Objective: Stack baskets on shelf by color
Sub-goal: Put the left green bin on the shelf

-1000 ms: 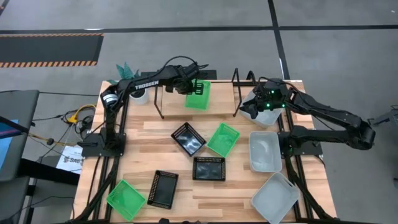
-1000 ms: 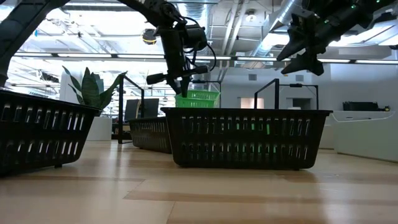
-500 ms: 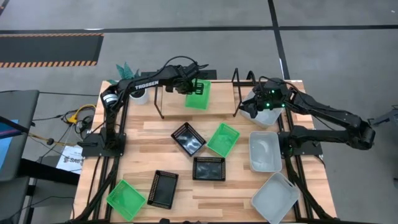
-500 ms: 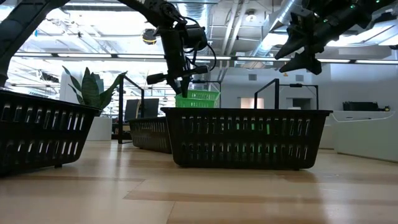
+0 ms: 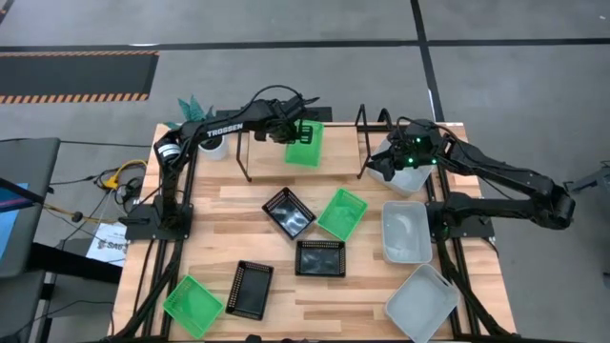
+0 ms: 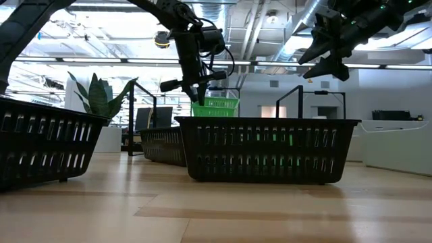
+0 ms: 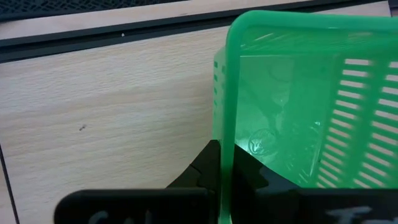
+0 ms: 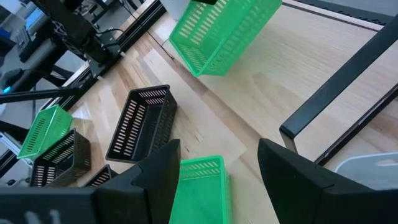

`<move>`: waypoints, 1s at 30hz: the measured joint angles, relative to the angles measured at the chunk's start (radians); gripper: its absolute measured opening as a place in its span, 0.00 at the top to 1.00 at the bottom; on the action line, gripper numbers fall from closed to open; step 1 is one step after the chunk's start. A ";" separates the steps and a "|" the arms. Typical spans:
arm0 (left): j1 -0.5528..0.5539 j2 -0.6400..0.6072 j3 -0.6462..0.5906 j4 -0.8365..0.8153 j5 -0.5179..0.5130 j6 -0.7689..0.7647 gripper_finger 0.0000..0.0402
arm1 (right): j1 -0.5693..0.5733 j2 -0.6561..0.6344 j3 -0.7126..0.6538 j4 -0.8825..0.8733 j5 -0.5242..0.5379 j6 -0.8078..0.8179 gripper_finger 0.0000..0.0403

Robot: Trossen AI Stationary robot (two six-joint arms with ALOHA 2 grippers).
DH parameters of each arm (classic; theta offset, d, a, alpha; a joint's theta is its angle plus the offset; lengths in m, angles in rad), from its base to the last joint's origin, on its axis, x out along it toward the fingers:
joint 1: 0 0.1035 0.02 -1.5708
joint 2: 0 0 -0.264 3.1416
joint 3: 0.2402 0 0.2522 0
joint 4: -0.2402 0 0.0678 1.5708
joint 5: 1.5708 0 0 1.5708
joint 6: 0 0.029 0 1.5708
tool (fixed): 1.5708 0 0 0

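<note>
Left gripper [image 5: 289, 132] pinched on the rim of a green basket [image 5: 305, 146], holding it just over the shelf [image 5: 334, 152] board at the table's [image 5: 229, 205] far edge; left wrist view shows the rim clamped between the fingers [image 7: 211, 171]. Right gripper [image 5: 389, 162] spread wide, holding nothing, above a white basket [image 5: 405, 179] beside the shelf's right end loop. On the table: second green basket [image 5: 342, 212], three black baskets [image 5: 289, 211] mid-table, third green [image 5: 193, 305] at front left, two more white baskets [image 5: 405, 232] on the right side
</note>
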 joint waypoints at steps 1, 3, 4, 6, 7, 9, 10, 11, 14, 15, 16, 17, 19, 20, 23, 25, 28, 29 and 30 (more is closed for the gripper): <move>0.000 0.000 0.000 -0.002 0.000 0.002 1.00 | 0.000 0.000 0.000 0.000 0.000 0.000 0.41; 0.000 0.000 0.000 -0.008 0.000 0.002 1.00 | 0.000 0.000 0.000 0.000 0.000 0.000 0.41; 0.000 0.000 0.000 -0.011 -0.002 0.002 1.00 | 0.000 0.000 0.000 0.000 0.000 0.000 0.41; 0.000 0.000 0.000 -0.018 -0.016 0.004 1.00 | 0.000 0.000 0.000 0.000 0.000 0.000 0.41; 0.000 0.000 0.000 -0.024 -0.019 0.010 1.00 | 0.000 0.000 0.000 0.000 0.000 0.000 0.41; 0.000 0.000 0.000 -0.029 -0.020 0.024 1.00 | 0.000 0.000 0.000 0.000 0.000 0.000 0.41; 0.000 0.000 0.000 -0.030 -0.020 0.027 1.00 | 0.000 0.000 0.000 0.000 0.000 0.000 0.41; 0.000 0.000 0.000 -0.031 -0.021 0.027 1.00 | 0.000 0.000 0.000 0.000 0.000 0.000 0.41; 0.000 0.000 0.000 -0.034 -0.023 0.011 1.00 | 0.000 0.000 0.000 0.000 0.000 -0.001 0.41; 0.000 0.000 0.000 -0.039 -0.023 0.009 1.00 | 0.000 0.000 0.000 0.000 0.000 -0.001 0.41; 0.000 0.000 0.000 -0.049 -0.025 0.006 1.00 | 0.000 0.000 0.000 0.000 0.000 -0.001 0.41; 0.000 0.000 0.000 -0.067 -0.029 -0.001 1.00 | 0.000 0.000 0.000 0.000 0.000 -0.001 0.41; 0.000 0.000 0.000 -0.105 -0.042 -0.019 0.98 | 0.002 0.000 0.000 0.000 -0.001 -0.002 0.41; 0.000 0.000 0.000 -0.124 -0.050 -0.028 0.97 | 0.003 0.000 0.000 -0.001 -0.001 -0.002 0.41; 0.000 0.000 0.000 -0.164 -0.060 -0.037 0.91 | 0.003 0.000 0.000 0.000 -0.002 -0.003 0.41; 0.001 0.000 0.000 -0.171 -0.061 -0.040 0.85 | 0.003 0.000 0.000 0.000 -0.002 -0.003 0.41; 0.001 0.000 0.000 -0.171 -0.062 -0.042 0.74 | 0.003 0.000 0.000 0.000 -0.002 -0.003 0.41; 0.001 0.000 0.000 -0.171 -0.062 -0.039 0.70 | 0.003 0.000 0.000 0.000 -0.002 -0.003 0.41; 0.001 0.000 0.000 -0.171 -0.061 -0.033 0.67 | 0.003 0.000 0.000 0.000 -0.002 -0.003 0.41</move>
